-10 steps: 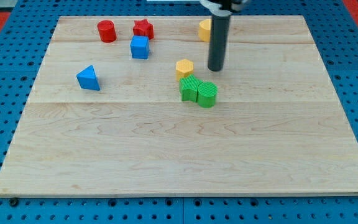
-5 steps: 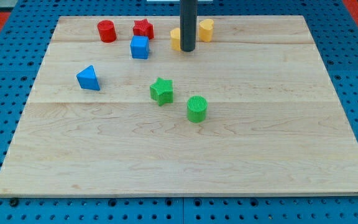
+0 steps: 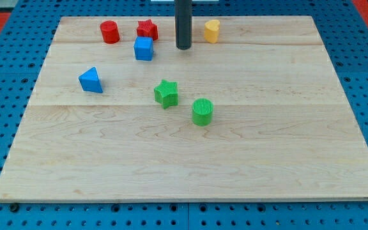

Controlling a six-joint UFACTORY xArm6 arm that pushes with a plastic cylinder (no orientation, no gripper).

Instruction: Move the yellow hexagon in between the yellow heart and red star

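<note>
Rod parked between the red star and the yellow heart, hexagon out of sight

The tool was a plain rod with no jaws to open or shut; its tip (image 3: 183,48) stood on the table (image 3: 286,160) between the red star (image 3: 147,29) and the yellow heart (image 3: 212,30), just right of the blue cube (image 3: 144,48). No yellow hexagon showed, so it was probably hidden behind the rod, in the gap. The placing looked nearly finished; the next move called for backing away without nudging anything

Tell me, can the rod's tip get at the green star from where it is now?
Probably yes. My tip sits toward the view's top, and the board between it and the green star looks bare; the blue cube stands off to the left.
</note>
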